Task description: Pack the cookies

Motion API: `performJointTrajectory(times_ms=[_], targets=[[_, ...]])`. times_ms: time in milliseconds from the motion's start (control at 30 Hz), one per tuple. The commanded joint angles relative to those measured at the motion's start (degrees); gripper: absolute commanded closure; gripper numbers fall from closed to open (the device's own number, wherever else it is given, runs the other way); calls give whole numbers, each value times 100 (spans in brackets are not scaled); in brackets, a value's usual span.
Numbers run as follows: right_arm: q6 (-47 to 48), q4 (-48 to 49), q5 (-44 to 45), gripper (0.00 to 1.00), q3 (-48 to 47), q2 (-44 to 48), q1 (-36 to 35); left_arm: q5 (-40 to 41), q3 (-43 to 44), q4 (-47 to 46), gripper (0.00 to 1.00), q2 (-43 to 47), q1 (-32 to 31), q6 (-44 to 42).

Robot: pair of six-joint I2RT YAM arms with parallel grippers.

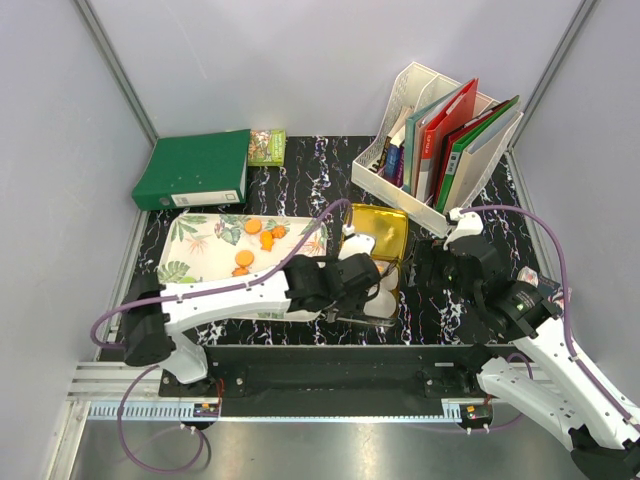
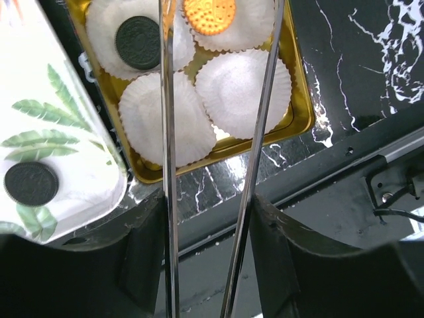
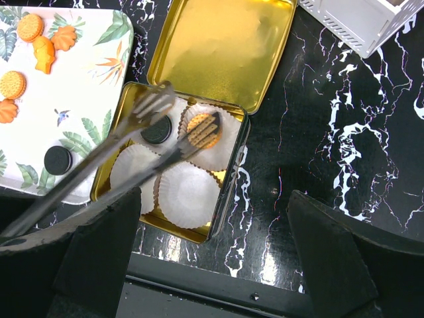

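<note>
Metal tongs [image 2: 167, 132] run up between the fingers of my left gripper [image 2: 209, 265], which is shut on their arms; the tips spread over a gold tin [image 2: 301, 106]. In the tin's white paper cups lie one orange cookie [image 2: 209, 14] and one black cookie [image 2: 137, 42]; two cups are empty. In the right wrist view one tong tip rests over the orange cookie [image 3: 201, 127]. A leaf-patterned tray [image 1: 190, 245] holds several orange cookies [image 1: 255, 240] and a black one [image 3: 57, 159]. My right gripper [image 3: 215, 252] hovers open right of the tin [image 3: 228, 192], holding nothing.
The tin's lid [image 3: 222, 50] lies open at the far side. A green binder [image 1: 195, 168] and a small packet [image 1: 267, 147] sit at the back left. A white file rack [image 1: 440, 140] with folders stands at the back right.
</note>
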State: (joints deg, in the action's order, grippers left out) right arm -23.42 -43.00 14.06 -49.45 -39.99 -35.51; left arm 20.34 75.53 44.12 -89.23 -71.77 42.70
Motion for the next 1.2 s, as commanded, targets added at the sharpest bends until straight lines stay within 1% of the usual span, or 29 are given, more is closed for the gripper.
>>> performJointTrajectory(times_ms=[0, 33, 100, 133, 167, 233, 333, 400, 767, 1167], targets=[[13, 126, 105, 0, -3, 61, 17, 655, -248, 526, 49, 1213, -39, 414], [22, 134, 97, 0, -3, 53, 17, 838, -336, 841, 49, 1406, -39, 632], [13, 134, 70, 0, -3, 35, 17, 980, -626, 1168, 49, 1986, -39, 888], [13, 143, 44, 0, -3, 26, 17, 1077, -731, 1491, 49, 2171, -30, 1177], [30, 152, 44, 0, 6, 9, 17, 1095, -932, 1642, 49, 2504, -39, 1301], [39, 196, -17, 0, 23, -18, 17, 1095, -1127, 2080, 49, 2761, -39, 1695], [30, 240, -70, 0, 41, -71, 17, 929, -1540, 2373, 50, 3095, -39, 2083], [48, 249, -97, 0, 41, -79, 26, 806, -1786, 2391, 50, 3245, -83, 2268], [39, 240, -106, 0, 58, -9, 17, 577, -2226, 2514, 50, 3096, -390, 2744], [39, 249, -97, 0, 50, -53, 17, 445, -2490, 2461, 50, 2709, -927, 3183]])
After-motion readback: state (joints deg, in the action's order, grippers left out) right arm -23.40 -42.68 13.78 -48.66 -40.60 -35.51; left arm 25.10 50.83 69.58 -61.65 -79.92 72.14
